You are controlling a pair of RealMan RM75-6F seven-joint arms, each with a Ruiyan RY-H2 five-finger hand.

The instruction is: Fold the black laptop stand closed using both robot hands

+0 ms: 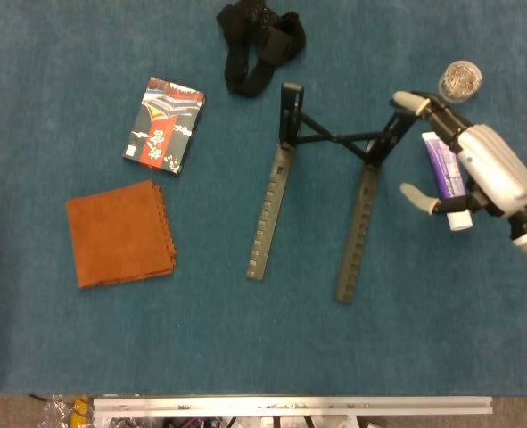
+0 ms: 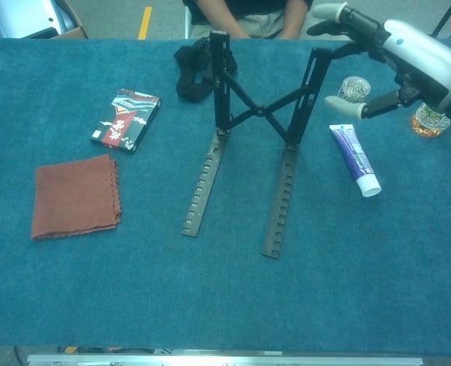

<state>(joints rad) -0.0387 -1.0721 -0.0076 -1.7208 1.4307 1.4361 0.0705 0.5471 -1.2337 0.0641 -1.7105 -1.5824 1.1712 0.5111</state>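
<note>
A small clear glass jar point(image 1: 460, 81) stands near the far right of the teal table point(image 1: 245, 339); its contents look grainy and pale, but what they are cannot be told. Beside the table's right edge stands a bottle with an orange base and a green label point(image 2: 429, 120), only partly in view, its contents unclear. A white tube with a purple label point(image 2: 352, 158) lies flat between the bottle and the stand, its cap toward the near edge.

The black laptop stand point(image 1: 321, 192) sits unfolded at the middle of the table: two long notched rails lie flat on the cloth, running toward the near edge, and two uprights rise at their far ends, joined by crossed struts.

The right hand point(image 1: 477, 165) hovers above the table just to the right of the stand's right upright, palm turned toward the stand. Its fingers are spread and hold nothing; one black fingertip point(image 1: 407, 101) reaches to the top of the right upright and seems to be touching it or very nearly so, while the thumb point(image 2: 339, 105) hangs lower, apart from the stand. In the head view the hand covers part of the tube. The left hand shows in neither view.

A patterned black, red and white box point(image 1: 164, 124) lies left of the stand, a folded rust-orange cloth point(image 1: 120, 234) nearer the front left, and a bunched black strap point(image 1: 256, 40) behind the stand's left upright.
</note>
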